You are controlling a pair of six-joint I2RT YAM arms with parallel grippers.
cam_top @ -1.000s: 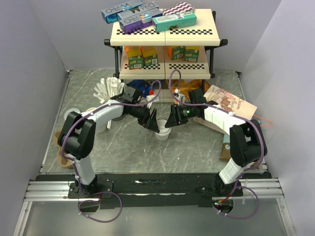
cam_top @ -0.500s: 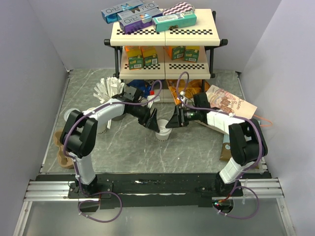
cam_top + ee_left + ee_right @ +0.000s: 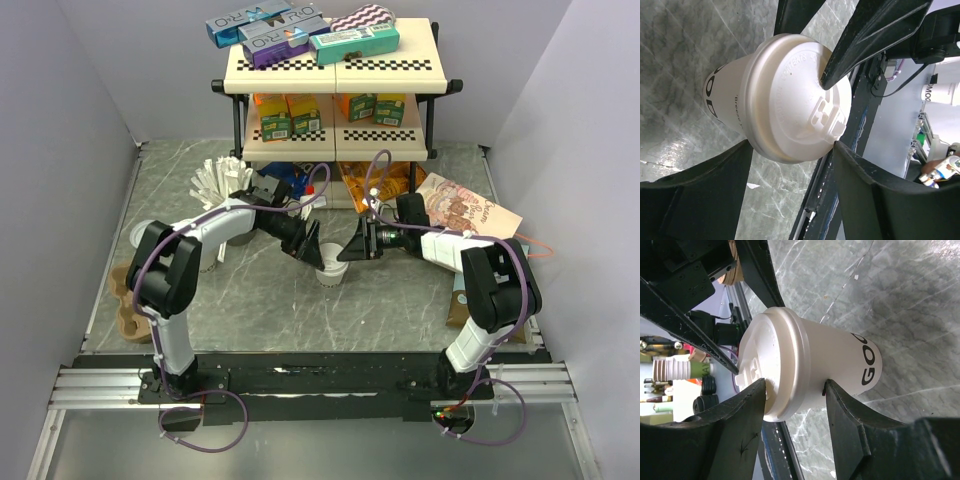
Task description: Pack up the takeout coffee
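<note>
The takeout coffee, a white paper cup with dark print, stands upright mid-table with a white plastic lid on it. My left gripper reaches in from the left. Its fingers sit against the lid's top and the cup wall under the rim, shut on it. From the right comes my right gripper. One of its fingertips rests on the lid's top and the other finger touches the cup wall just under the rim.
A two-tier shelf loaded with boxes stands at the back. A dark cup of white sticks is back left and a printed paper bag lies to the right. A brown cup carrier sits at the left edge.
The right gripper has turned a little, staying almost in place. The left gripper and the cup have stayed in place.
</note>
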